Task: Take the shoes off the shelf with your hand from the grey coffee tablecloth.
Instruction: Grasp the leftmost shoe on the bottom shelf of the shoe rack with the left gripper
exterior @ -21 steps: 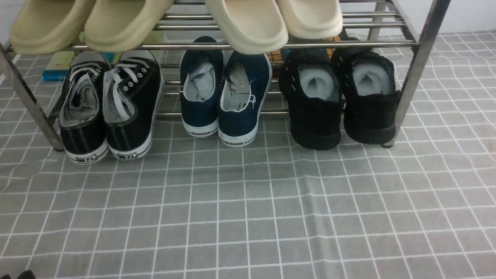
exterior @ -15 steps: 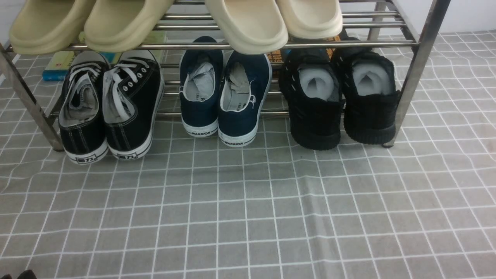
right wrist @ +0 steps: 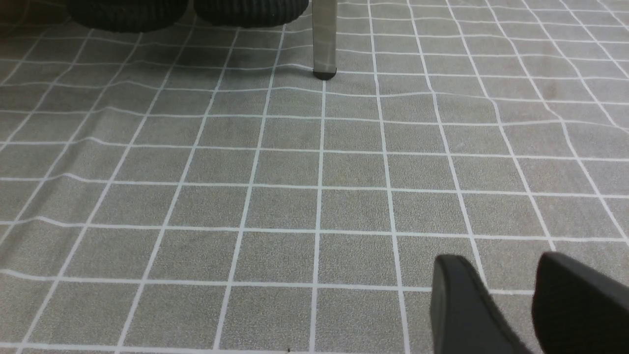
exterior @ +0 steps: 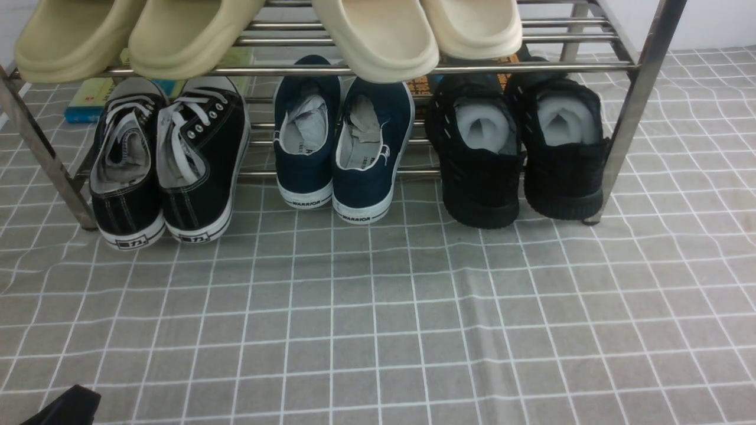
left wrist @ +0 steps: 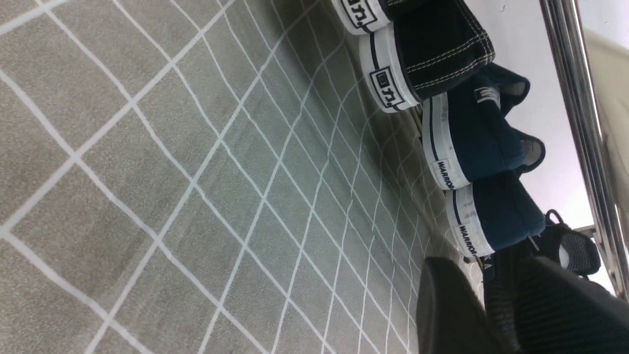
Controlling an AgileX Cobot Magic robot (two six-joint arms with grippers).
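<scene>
Here, front view, clock-faced from centre: black canvas sneakers (exterior: 201, 171), one pair, white-laced, on the lower tier of the steel shoe rack (exterior: 626, 130), between nine and ten o'clock. Navy slip-ons (exterior: 369, 177), one pair, eleven. Left gripper (left wrist: 486, 268), black, tip at eight over grey gridded cloth (exterior: 354, 307), fingers parted, holding nothing. Right gripper (right wrist: 499, 258), wrist view only: open, empty.

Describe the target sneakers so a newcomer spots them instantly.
On the steel shoe rack, look at the lower tier, beneath the beige clogs. At its left end sits a black canvas lace-up pair. Unlike the navy and all-black pairs, it has white laces with silver eyelets.
</scene>
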